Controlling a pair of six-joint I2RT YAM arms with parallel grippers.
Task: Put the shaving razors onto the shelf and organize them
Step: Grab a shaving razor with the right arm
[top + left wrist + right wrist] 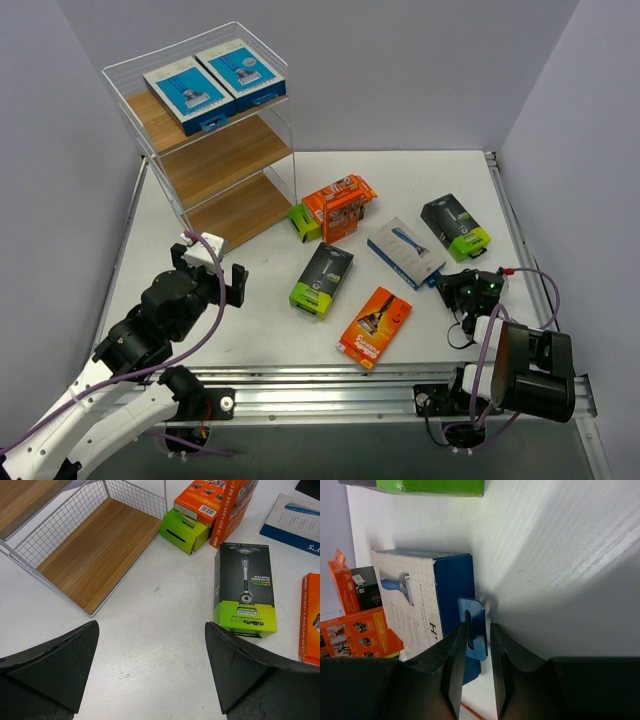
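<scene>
The shelf (225,155) stands at the back left, with two blue-and-white razor packs (213,80) on its top board. Loose on the table lie a blue-and-white pack (405,252), two black-and-green packs (322,278) (455,227) and an orange pack (375,326); another orange pack (340,208) stands upright. My right gripper (452,288) is low at the blue-and-white pack (415,600). Its jaws stand narrowly apart around the pack's blue hang tab (476,625), with a gap at one finger. My left gripper (151,625) hangs wide open over bare table, beside a black-and-green pack (245,587).
A small green box (303,222) lies against the upright orange pack. The shelf's bottom board (95,555) and middle board carry nothing. Grey walls close in the table at the back and on both sides.
</scene>
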